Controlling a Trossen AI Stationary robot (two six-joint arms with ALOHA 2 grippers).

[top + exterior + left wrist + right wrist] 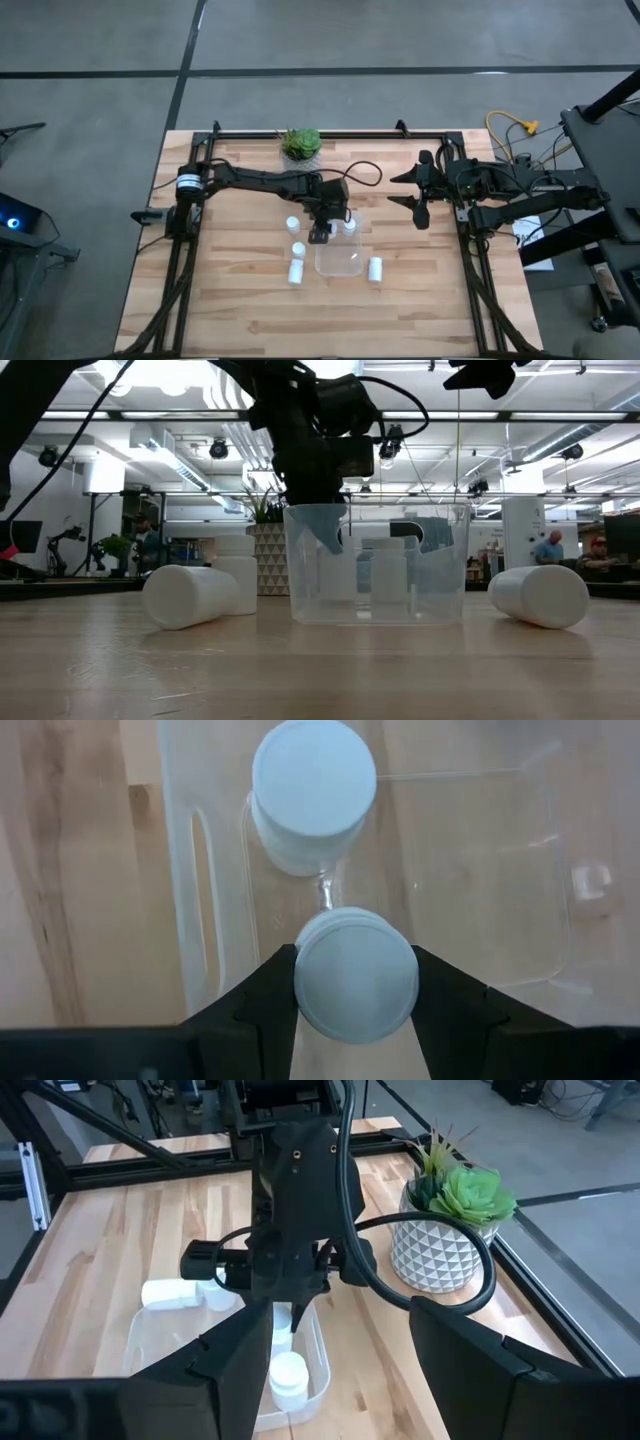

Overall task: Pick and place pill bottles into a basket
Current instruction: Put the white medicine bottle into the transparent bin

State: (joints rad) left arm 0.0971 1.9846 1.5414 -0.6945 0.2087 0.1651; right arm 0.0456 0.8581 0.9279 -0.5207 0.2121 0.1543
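My left gripper (320, 234) is shut on a white pill bottle (355, 975) over the far left corner of the clear basket (340, 260). Another pill bottle (313, 790) stands upright in the basket just to the right of it. Left of the basket, two bottles (293, 224) (298, 248) stand on the table and one (296, 271) lies on its side. Another (375, 268) lies on its side to the basket's right. My right gripper (400, 190) hangs open above the table's right part, touching nothing. My left gripper pinches the pill bottle between its two fingers (268, 992), on opposite sides of its capped top (305, 970). The fingers come steeply from above. The bottle stands upright in the hold, inside the basket's outline; whether its base rests on the basket's floor, I cannot tell.
A whitish patterned pot with a green plant (301, 145) stands at the table's far edge, behind the left arm. Black frame rails (190, 250) run along the table's left, right and far sides. Bare wood lies in front of the basket.
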